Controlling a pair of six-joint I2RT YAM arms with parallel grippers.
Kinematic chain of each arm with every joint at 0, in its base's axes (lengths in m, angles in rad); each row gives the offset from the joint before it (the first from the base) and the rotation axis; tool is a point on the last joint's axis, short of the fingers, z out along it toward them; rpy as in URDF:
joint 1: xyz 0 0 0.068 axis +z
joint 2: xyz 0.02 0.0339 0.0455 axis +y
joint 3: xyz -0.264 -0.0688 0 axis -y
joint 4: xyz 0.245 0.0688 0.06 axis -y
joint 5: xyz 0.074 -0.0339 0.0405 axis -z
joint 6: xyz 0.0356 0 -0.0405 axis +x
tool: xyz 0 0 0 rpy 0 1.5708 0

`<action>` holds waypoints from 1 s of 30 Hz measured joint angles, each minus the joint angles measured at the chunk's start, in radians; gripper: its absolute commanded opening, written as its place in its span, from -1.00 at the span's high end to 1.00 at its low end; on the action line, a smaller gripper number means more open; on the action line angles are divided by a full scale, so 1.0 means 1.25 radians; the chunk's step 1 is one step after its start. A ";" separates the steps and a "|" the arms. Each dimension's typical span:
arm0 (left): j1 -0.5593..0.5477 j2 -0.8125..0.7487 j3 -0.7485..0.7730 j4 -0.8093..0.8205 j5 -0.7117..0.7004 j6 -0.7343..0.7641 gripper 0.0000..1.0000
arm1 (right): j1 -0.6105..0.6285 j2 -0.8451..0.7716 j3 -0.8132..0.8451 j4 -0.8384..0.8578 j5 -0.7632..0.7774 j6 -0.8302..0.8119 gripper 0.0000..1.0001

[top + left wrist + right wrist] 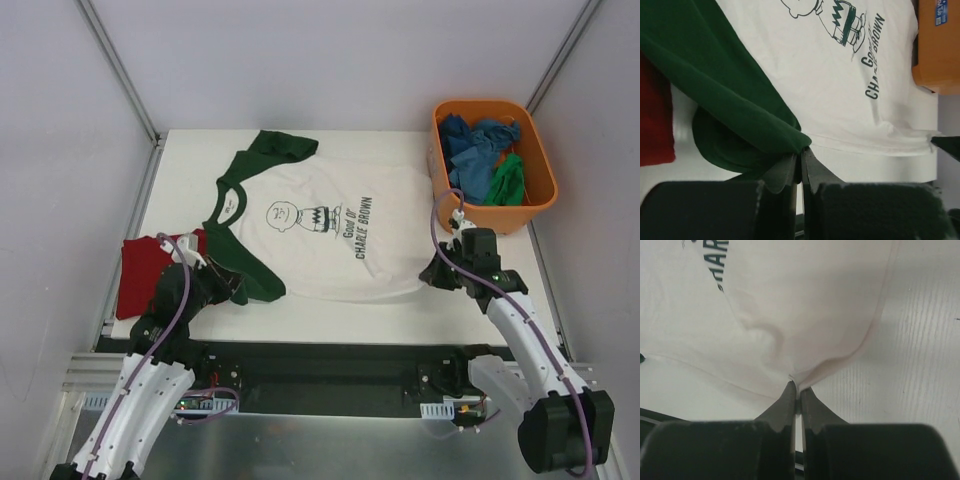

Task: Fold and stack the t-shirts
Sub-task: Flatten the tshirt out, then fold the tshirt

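both arms low and outstretched — left claw point(801, 156) and right claw point(797, 390) tight together at the tips

White table point(350, 320) between pale, perhaps panelled, walls point(330, 60).

1. Dark red shirt point(140, 275): right part hidden under the left arm point(150, 385) and the green sleeve point(255, 275). The left wrist view cuts it at the left edge.
2. Orange tub point(505, 217): blue and green cloth point(485, 160) bunched inside, piece count cannot be told. Left wrist view cuts the tub at top and right edges; blue sticker unreadable.
3. White shirt point(330, 240): neck label too small to read. Right wrist view cuts the lettering at the top edge.
4. Left claw point(238, 288): tips seen on the sleeve in top view.
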 measured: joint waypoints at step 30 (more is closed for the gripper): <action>0.000 -0.225 0.240 -0.591 -0.107 -0.331 1.00 | 0.000 -0.208 0.073 -0.468 0.073 0.088 0.81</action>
